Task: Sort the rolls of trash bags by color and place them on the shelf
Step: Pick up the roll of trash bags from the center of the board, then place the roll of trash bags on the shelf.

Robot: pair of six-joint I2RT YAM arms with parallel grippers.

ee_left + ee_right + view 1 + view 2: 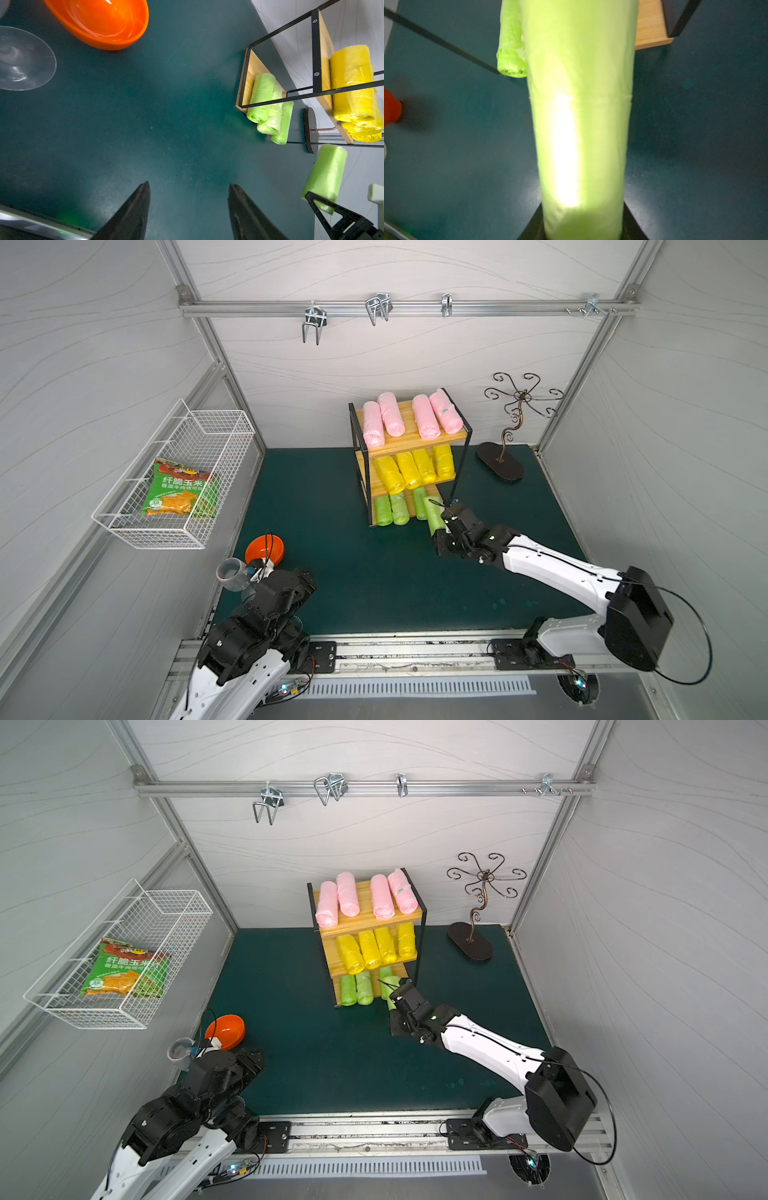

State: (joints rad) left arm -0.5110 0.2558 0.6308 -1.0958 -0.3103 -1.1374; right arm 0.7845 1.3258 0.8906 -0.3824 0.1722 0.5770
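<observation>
A light green roll (433, 512) is clamped at its near end between the right fingers (632, 226), which are closed part-way around it, one on each side. The roll points away toward the shelf (409, 419). Its far end reaches the right end of the bottom tier, just beside the three green rolls (399, 510) lying there side by side. Whether it rests on the board I cannot tell. In the right wrist view it fills the middle of the picture, with the end of one of those three to one side and a corner of the wooden board to the other.

The shelf stands at the far middle of the dark green worktop (353, 580). Its top tier holds four pink rolls (391, 419), one with a small teal label. The middle tier holds four yellow rolls (409, 470), packed close together.

The left fingers (133, 212) stand well apart with nothing between them, above the worktop at the near left. Just beyond them sits an orange bowl (266, 549), its glossy inside facing up. A clear cup (230, 572) is just beside it, nearer the left arm.

On the left wall a white wire basket (224, 423) holds a green-orange snack bag (178, 493), which leans inside it. At the far right of the worktop stands a dark metal scroll stand (500, 466). Metal hooks (313, 323) hang from the rail on the far wall.
</observation>
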